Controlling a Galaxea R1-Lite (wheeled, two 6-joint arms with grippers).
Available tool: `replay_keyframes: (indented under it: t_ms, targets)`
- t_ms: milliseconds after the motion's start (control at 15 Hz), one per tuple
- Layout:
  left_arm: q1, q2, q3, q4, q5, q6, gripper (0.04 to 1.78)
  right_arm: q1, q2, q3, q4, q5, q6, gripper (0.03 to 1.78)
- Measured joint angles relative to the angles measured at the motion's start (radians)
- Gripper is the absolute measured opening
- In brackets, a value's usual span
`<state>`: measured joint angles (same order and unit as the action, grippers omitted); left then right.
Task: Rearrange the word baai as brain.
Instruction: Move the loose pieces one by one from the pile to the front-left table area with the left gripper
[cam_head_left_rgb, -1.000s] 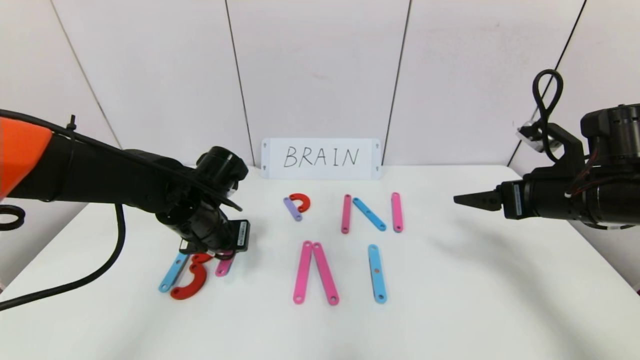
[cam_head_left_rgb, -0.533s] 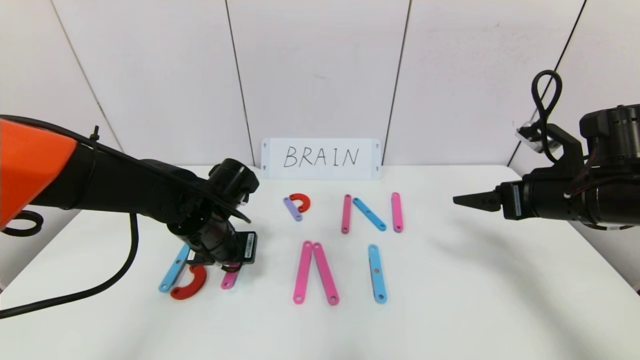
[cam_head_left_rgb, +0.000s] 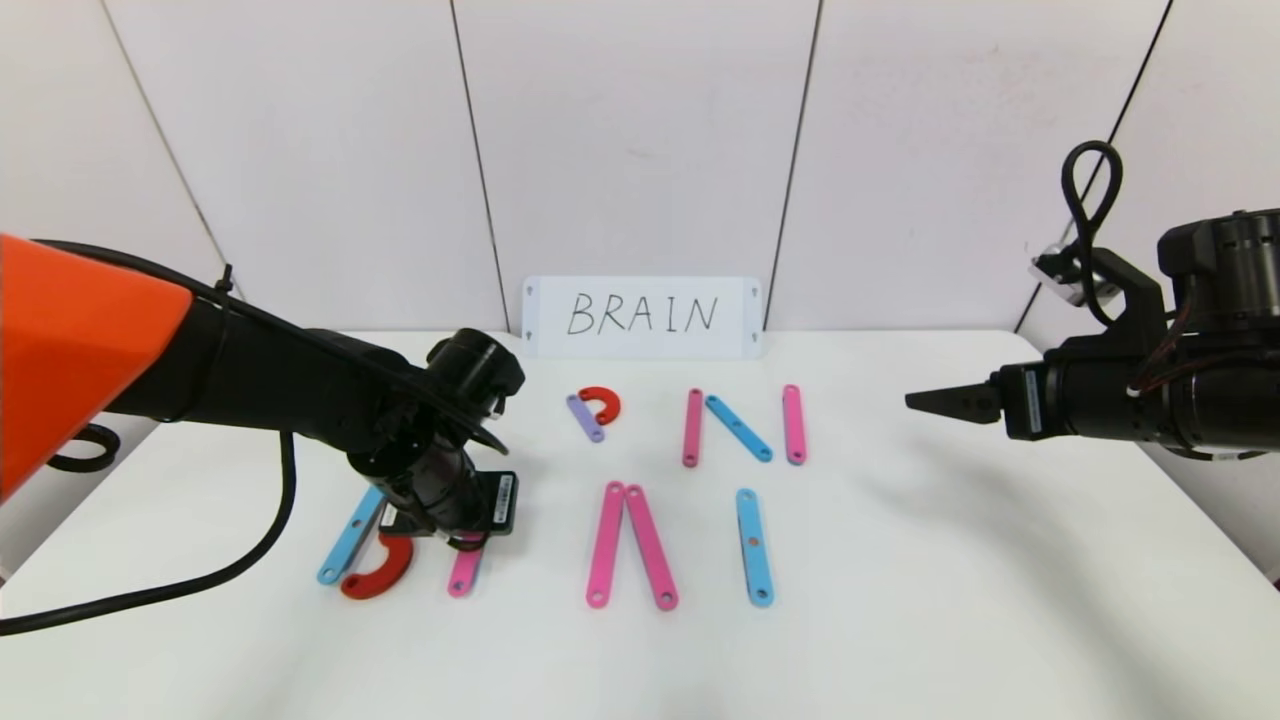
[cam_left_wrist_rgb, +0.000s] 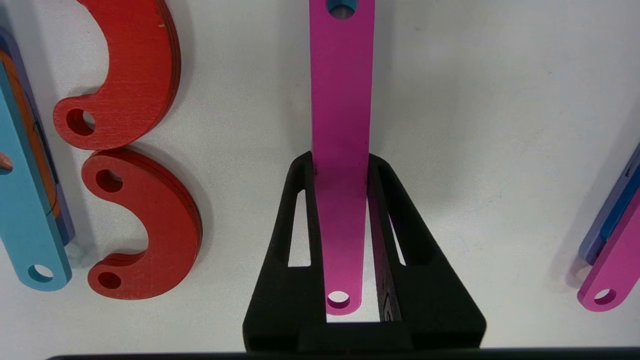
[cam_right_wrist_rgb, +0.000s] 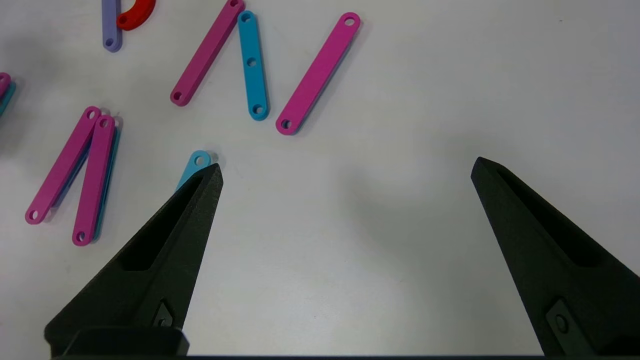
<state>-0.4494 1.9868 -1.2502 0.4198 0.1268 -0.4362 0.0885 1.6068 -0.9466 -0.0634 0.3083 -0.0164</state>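
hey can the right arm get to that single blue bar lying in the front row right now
Probably yes. The right tool hangs open above bare table, and the blue bar lies flat with clear space on its right side. The left tool is busy farther left, shut on a pink bar.

Head camera overlooks table (cam_head_left_rgb: 900, 600); wrist cameras look down close.
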Motion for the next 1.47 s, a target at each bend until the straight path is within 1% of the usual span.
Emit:
replay_keyframes:
  t_ms: [200, 333, 400, 533, 667, 800, 867, 1000, 1133, 1333, 1467]
  targets:
    - [0.000, 0.000, 0.001, 0.000, 0.000, 0.002, 0.32, 0.001, 0.000, 0.000, 0.000, 0.000, 0.000, 1.74]
    - [-0.001, 0.000, 0.002, 0.001, 0.000, 0.005, 0.41, 0.001, 0.000, 0.000, 0.000, 0.000, 0.000, 1.74]
    - [-0.001, 0.000, 0.002, 0.001, -0.001, 0.005, 0.50, 0.002, 0.000, 0.000, 0.000, 0.000, 0.000, 1.74]
    - [-0.002, 0.000, 0.002, 0.002, -0.001, 0.006, 0.76, 0.002, 0.000, 0.000, 0.000, 0.000, 0.000, 1.74]
    - [-0.002, 0.000, 0.002, 0.002, -0.003, 0.007, 1.11, 0.002, 0.000, 0.000, 0.001, 0.000, 0.000, 1.74]
    - [-0.002, 0.000, 0.000, 0.000, -0.009, 0.007, 1.42, 0.002, 0.000, 0.000, 0.001, 0.000, -0.001, 1.74]
    - [-0.002, 0.000, -0.001, 0.000, -0.010, 0.007, 1.53, 0.003, 0.000, 0.000, 0.001, 0.000, -0.001, 1.74]
    - [-0.006, 0.000, -0.004, -0.003, -0.013, 0.006, 1.69, 0.003, 0.000, 0.000, 0.001, 0.000, -0.002, 1.74]
    - [-0.008, -0.003, -0.008, -0.012, -0.015, 0.003, 1.75, 0.003, 0.000, 0.002, 0.000, -0.001, -0.002, 1.74]
    - [-0.009, -0.010, -0.021, -0.068, -0.012, 0.000, 1.75, 0.005, 0.000, 0.005, 0.000, -0.001, -0.002, 1.74]
    - [-0.009, -0.008, -0.069, -0.074, -0.002, 0.001, 1.75, 0.007, 0.000, 0.006, 0.000, -0.001, -0.003, 1.74]
